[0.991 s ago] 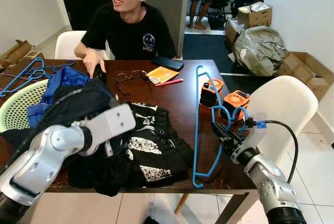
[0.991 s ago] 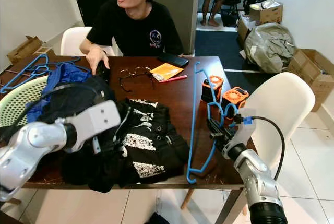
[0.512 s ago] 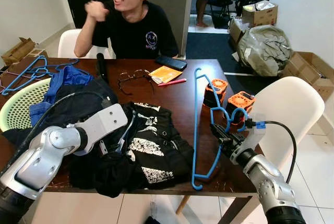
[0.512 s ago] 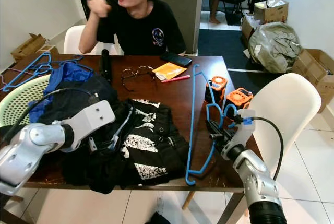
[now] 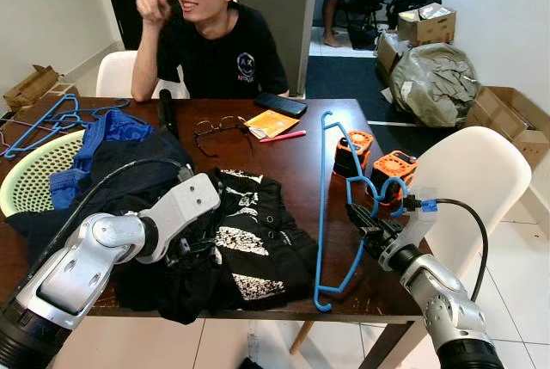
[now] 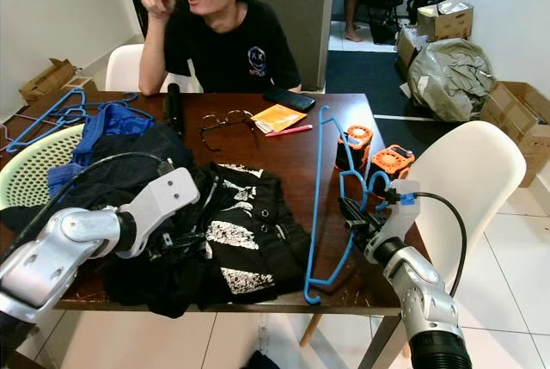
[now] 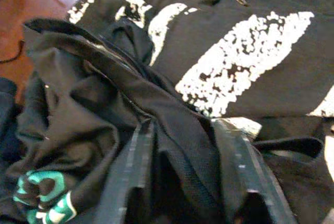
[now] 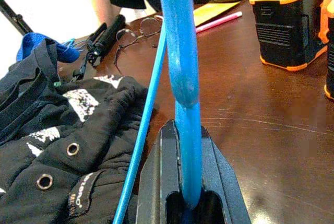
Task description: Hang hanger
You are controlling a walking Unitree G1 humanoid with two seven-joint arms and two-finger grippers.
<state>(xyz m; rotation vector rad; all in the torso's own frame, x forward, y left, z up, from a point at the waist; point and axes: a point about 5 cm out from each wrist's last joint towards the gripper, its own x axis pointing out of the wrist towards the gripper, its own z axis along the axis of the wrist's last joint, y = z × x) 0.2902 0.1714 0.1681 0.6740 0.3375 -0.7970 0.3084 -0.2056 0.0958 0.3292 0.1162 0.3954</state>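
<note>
- Dark brown wooden table [image 5: 292, 158]; white tiled floor, seated person [image 5: 215, 38] opposite.
- Blue plastic hanger [image 5: 325, 206] stands upright near the table's right edge, clamped between the right gripper [image 5: 359, 218] fingers.
- Left gripper [image 7: 190, 182] fingers spread, sunk into crumpled black printed garment [image 5: 249, 244]; fingertips hidden in folds.

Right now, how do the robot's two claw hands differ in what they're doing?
The right gripper is shut on the blue hanger, holding it upright over the table's right edge; the left gripper is open, its fingers pushed into the black printed garment. The right grips hard plastic; the left straddles a fold of soft cloth. Both have two long black fingers and work over the same table.
</note>
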